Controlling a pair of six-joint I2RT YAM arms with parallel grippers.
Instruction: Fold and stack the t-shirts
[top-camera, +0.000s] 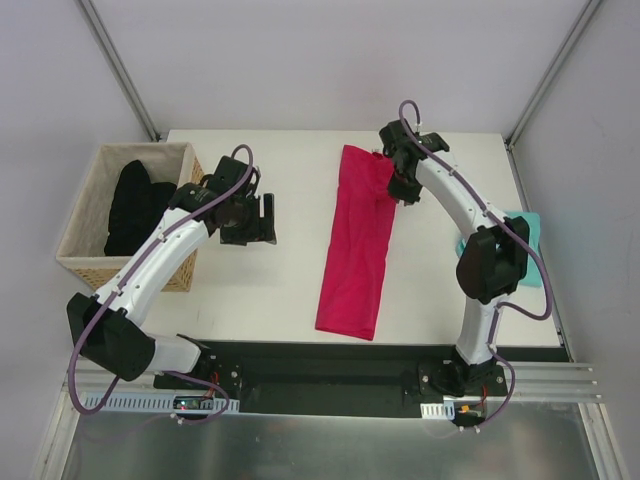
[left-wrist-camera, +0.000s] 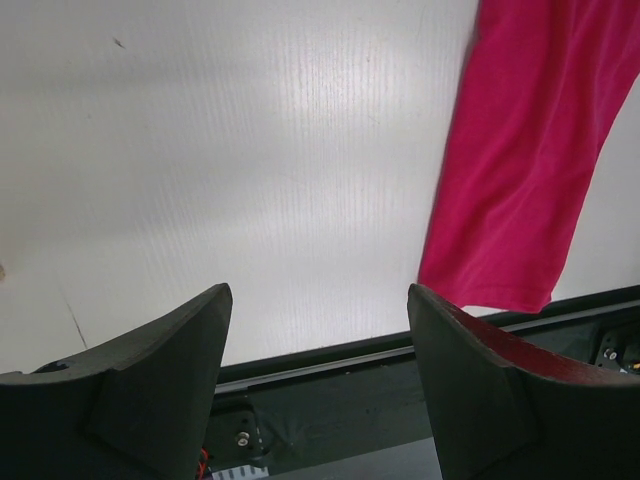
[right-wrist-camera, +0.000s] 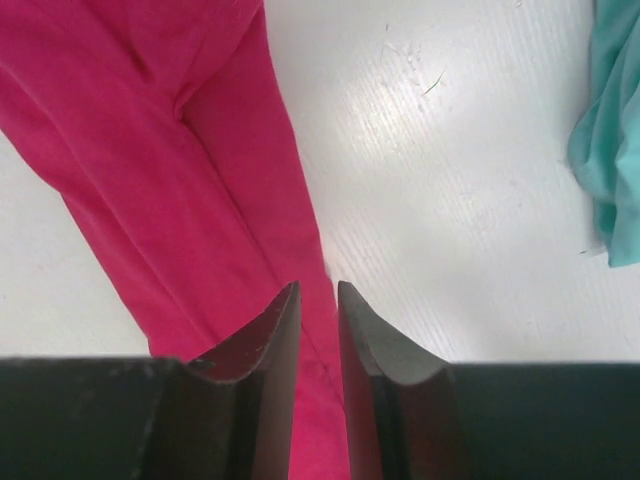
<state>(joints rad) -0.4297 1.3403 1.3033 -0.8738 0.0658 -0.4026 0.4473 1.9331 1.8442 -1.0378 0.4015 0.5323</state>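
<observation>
White table inside pale walls is carrying the work. The left end effector is hanging over bare table, its fingers spread wide and holding nothing. The magenta-pink t-shirt is lying flat, well off to this end effector's right, folded lengthwise into a long narrow strip. One short end of the strip is showing at the right of the left wrist view, near the table's front edge. The right end effector is sitting over the far end of the same strip. It is released: its fingertips are standing apart by only a thin slit, with pink cloth showing through the slit and spreading away to the left of it. I cannot tell whether the fingertips are touching the cloth. The teal-turquoise t-shirt is lying bunched to the right of the right end effector, well apart from it, with bare table between it and the pink one; the right arm is partly hiding it in the top view. A wicker basket is sitting to the left of the left end effector, with a black garment inside.
</observation>
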